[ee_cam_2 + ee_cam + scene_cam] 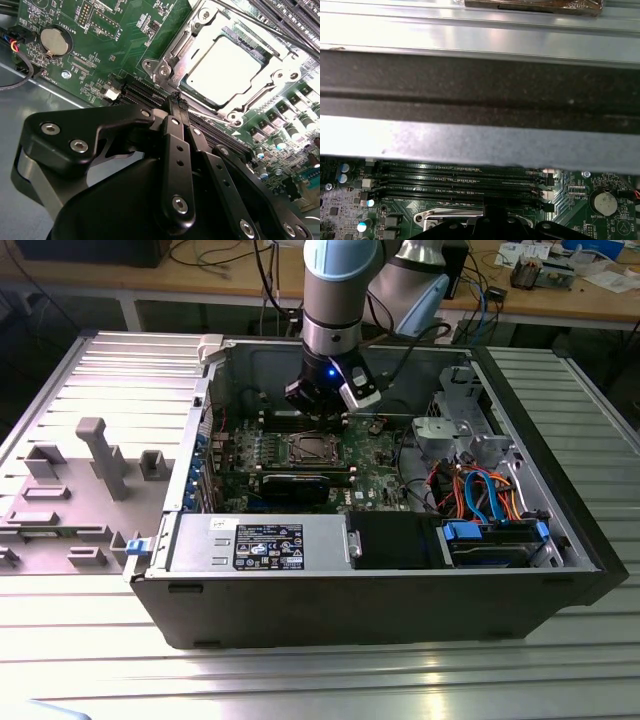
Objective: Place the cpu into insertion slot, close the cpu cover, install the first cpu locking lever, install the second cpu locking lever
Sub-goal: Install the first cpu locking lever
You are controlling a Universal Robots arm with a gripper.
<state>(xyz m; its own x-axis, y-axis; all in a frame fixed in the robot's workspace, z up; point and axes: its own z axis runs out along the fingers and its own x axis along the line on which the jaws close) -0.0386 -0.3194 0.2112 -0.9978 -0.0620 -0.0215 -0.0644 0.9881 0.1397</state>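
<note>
In the second wrist view the cpu (224, 64) lies flat in the insertion slot (305, 448), its bright silver top showing through the window of the cpu cover (169, 56). The cover lies down over the chip. A thin metal locking lever (280, 31) runs along the socket's far side; whether it is latched is unclear. My gripper (178, 100) is shut with nothing between its black fingers. Its tip hovers over the memory slots (140, 92), just beside the socket's corner. In the exterior view the gripper (318, 412) hangs inside the open computer case, right behind the socket.
A coin battery (54, 41) sits on the green board beyond the memory slots (460, 181). The case wall (470, 90) rises close by. A long black card (295, 485), the power supply (260, 540) and a cabled drive bay (480, 502) crowd the case. Grey fixtures (100, 455) stand at the exterior view's left.
</note>
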